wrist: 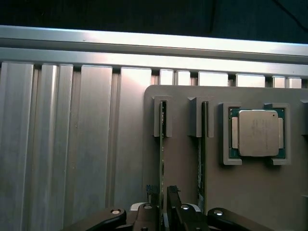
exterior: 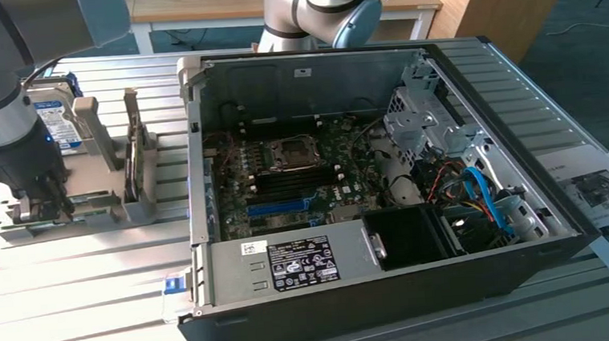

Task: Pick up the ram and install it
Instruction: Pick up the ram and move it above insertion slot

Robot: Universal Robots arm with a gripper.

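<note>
**Ram not yet lifted: gripper at the holder**

Progress: your gripper (wrist: 162, 204) sits low over the grey holder (wrist: 185, 159), astride the top edge of the ram (wrist: 162, 154). You cannot tell from these views whether it is clamped on the stick or standing just clear of it. The ram is seated in its slotted post, so judge the pick-up as begun at most. Installation is all to do. In the exterior view the arm is at the holder (exterior: 104, 210), well apart from the open computer case (exterior: 326, 322), and the memory slots (exterior: 284, 189) on the board look empty.

Appearance: you see the ram edge-on, a long thin green strip standing upright. A second stick (wrist: 202, 159) stands just beside it, with the processor (wrist: 258, 133) further along.
</note>
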